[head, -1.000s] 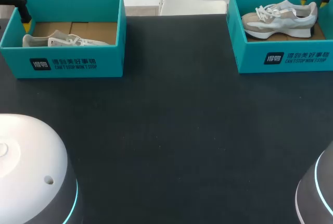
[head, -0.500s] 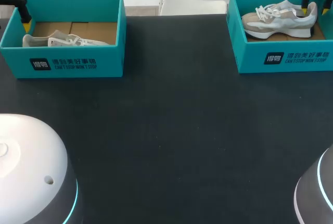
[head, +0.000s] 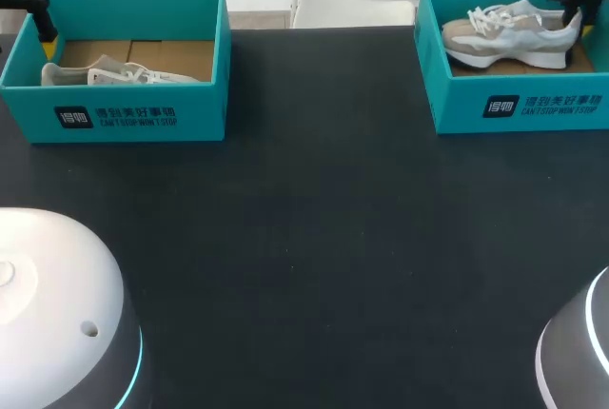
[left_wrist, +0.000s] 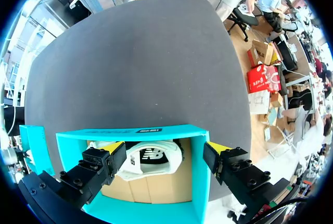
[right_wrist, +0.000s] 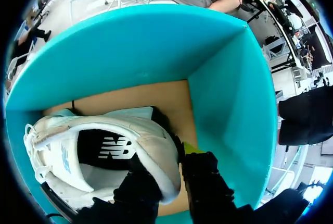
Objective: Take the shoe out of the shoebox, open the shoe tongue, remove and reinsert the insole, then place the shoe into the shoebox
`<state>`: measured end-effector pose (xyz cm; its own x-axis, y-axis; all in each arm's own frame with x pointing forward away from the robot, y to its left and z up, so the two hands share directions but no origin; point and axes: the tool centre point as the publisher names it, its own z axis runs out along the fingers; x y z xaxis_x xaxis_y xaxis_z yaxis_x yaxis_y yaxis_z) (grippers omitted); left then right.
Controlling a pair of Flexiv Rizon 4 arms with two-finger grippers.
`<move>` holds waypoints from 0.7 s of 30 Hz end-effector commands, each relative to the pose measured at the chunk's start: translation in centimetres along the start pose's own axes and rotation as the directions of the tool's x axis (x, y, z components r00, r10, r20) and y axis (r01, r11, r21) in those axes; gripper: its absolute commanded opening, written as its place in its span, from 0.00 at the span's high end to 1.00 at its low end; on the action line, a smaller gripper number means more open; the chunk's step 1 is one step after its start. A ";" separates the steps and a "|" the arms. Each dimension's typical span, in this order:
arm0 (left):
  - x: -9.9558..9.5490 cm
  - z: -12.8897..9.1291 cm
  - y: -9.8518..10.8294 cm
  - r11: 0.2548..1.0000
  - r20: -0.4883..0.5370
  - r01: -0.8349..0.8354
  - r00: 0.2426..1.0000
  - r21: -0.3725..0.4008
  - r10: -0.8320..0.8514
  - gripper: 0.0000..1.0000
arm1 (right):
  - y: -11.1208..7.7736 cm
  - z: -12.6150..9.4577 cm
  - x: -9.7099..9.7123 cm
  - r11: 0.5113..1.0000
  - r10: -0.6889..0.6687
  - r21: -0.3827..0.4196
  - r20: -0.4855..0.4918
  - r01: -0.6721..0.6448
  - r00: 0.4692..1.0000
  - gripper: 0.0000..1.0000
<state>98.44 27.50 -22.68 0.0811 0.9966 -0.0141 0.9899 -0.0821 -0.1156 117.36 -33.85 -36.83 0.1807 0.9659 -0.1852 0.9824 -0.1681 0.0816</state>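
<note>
A white and beige shoe [head: 509, 36] lies in the teal shoebox [head: 519, 105] at the far right of the table. My right gripper [head: 571, 5] is at its heel. In the right wrist view one finger is inside the shoe [right_wrist: 104, 146] and the other outside, so my right gripper [right_wrist: 171, 174] is shut on the heel collar. A second white shoe [head: 114, 74] lies in the teal shoebox [head: 133, 116] at the far left. My left gripper [left_wrist: 164, 151] hangs open above that box's end, over the shoe's heel [left_wrist: 151, 159] without touching it.
The dark table [head: 314, 238] stretches between the two boxes. The right box's walls [right_wrist: 234, 104] stand close around the right gripper. Cardboard lines the floor of each box [left_wrist: 151, 185].
My right gripper came down over the shoe's heel and closed on it. The left arm stayed where it was.
</note>
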 end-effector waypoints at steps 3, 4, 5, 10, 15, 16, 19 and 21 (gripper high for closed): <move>0.0 0.0 -0.1 1.000 -0.001 0.000 1.000 -0.003 0.000 0.00 | -0.5 -1.1 -0.3 1.000 -0.021 0.006 0.021 0.021 1.000 1.00; 0.0 0.0 -0.1 1.000 -0.001 0.000 1.000 -0.003 0.000 0.00 | -0.8 -1.8 -0.5 1.000 -0.024 0.003 0.024 0.024 0.999 1.00; 0.0 0.0 -0.1 1.000 -0.001 0.000 1.000 -0.003 0.000 0.00 | -1.2 -2.4 -0.9 1.000 -0.025 -0.004 0.024 0.025 0.999 1.00; 0.0 0.0 -0.1 1.000 -0.001 0.000 1.000 -0.003 0.000 0.00 | -3.1 -7.1 -2.9 0.997 -0.063 -0.047 0.031 0.064 0.998 1.00; 0.0 0.0 -0.1 1.000 -0.001 0.000 1.000 -0.003 0.000 0.00 | -4.6 -13.1 -4.3 0.991 -0.092 -0.098 0.051 0.096 0.994 1.00; 0.0 0.0 -0.1 1.000 -0.001 0.000 1.000 -0.003 0.000 0.00 | -4.8 -14.3 -4.3 0.989 -0.102 -0.100 0.055 0.107 0.993 1.00; 0.0 0.0 -0.1 1.000 -0.001 0.000 1.000 -0.003 0.000 0.00 | -5.8 -17.9 -3.9 0.990 -0.086 -0.110 0.025 0.089 0.996 1.00; 0.0 0.0 -0.1 1.000 -0.001 0.000 1.000 -0.003 0.000 0.00 | -6.3 -19.8 -3.6 0.989 -0.084 -0.118 0.032 0.088 0.996 1.00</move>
<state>98.43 27.51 -22.69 0.0807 0.9966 -0.0142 0.9899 -0.0818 -0.1157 115.34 -34.78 -24.86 0.0920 0.9734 -0.2097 0.9941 -0.0777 0.0754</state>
